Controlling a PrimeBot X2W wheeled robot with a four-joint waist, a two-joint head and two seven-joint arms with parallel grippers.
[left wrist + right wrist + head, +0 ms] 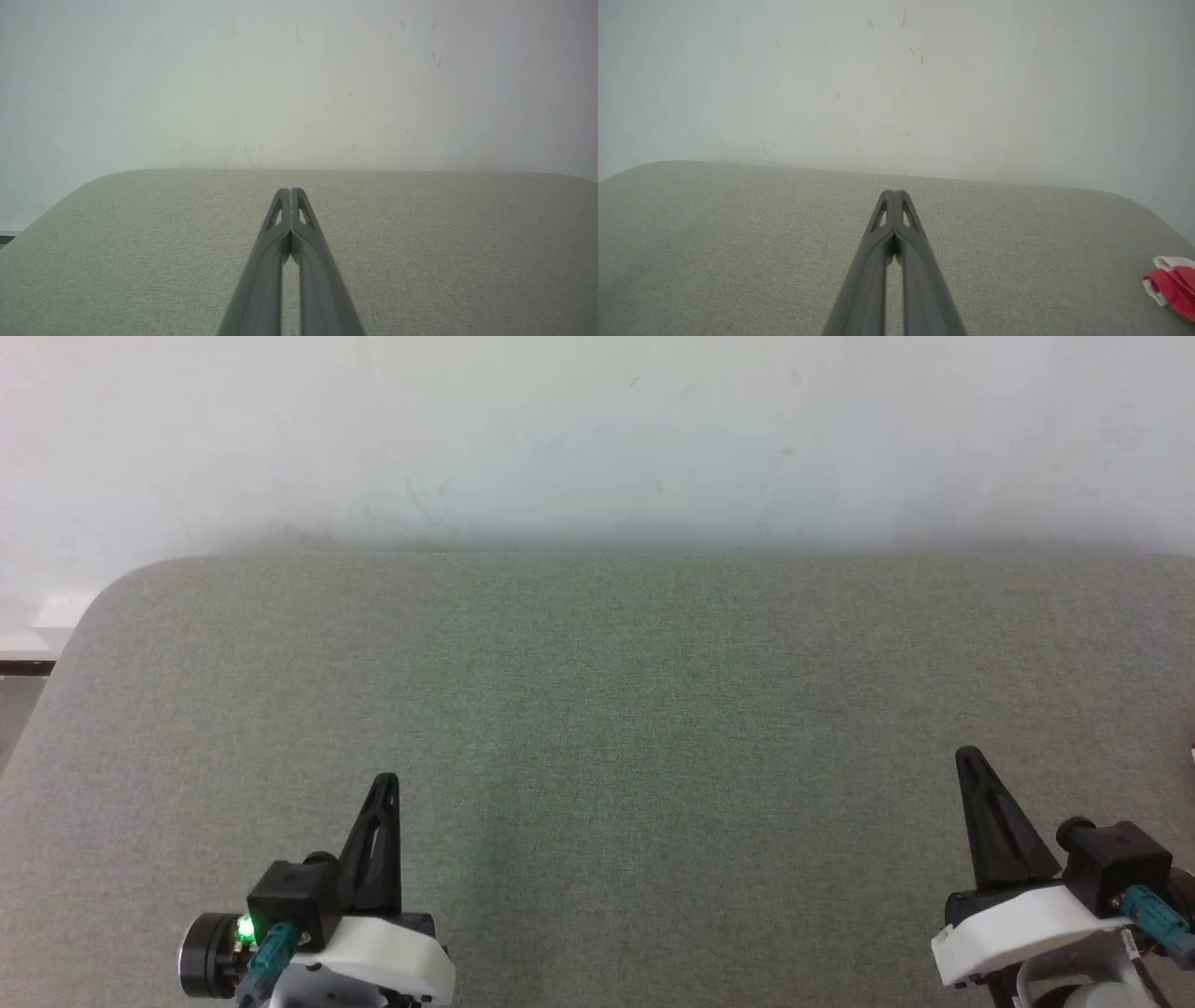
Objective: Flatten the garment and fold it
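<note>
A corner of the garment [1172, 284], red fabric with a white edge, lies bunched on the grey table at the right edge of the right wrist view; the remainder runs out of frame. My right gripper [969, 758] hovers over the table's lower right, shut and empty, its fingertips pressed together [893, 192], well left of the garment. At the lower left my left gripper [385, 780] is shut as well, tips touching [290, 190], holding nothing.
The grey fabric-covered table [597, 691] spreads wide between and beyond both grippers, with a rounded far left corner [121, 581]. A pale scuffed wall [597, 429] rises right behind its far edge.
</note>
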